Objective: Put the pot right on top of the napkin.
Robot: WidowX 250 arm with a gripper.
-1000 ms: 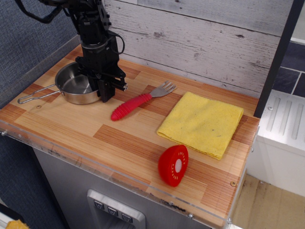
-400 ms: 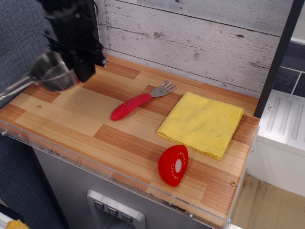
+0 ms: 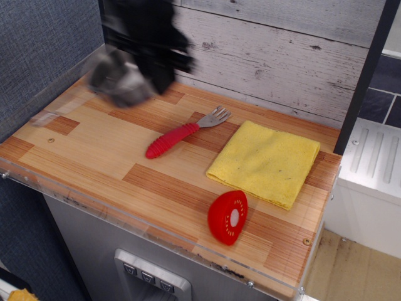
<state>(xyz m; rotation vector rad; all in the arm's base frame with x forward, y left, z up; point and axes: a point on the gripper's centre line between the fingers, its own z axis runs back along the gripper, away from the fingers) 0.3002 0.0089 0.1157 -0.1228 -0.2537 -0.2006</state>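
Note:
The steel pot [image 3: 119, 78] hangs in the air above the back left of the counter, blurred by motion, its thin handle trailing down to the left. My black gripper [image 3: 155, 74] is shut on the pot's right rim and holds it clear of the wood. The yellow napkin [image 3: 266, 162] lies flat at the right of the counter, well to the right of the pot, with nothing on it.
A fork with a red handle [image 3: 182, 135] lies on the counter between the pot and the napkin. A red round slice-shaped toy [image 3: 229, 216] stands near the front edge, just in front of the napkin. A plank wall [image 3: 282, 56] backs the counter.
My gripper has lifted the pot off the counter's left side and is now carrying it up and to the right, toward the middle back. Nothing else has moved.

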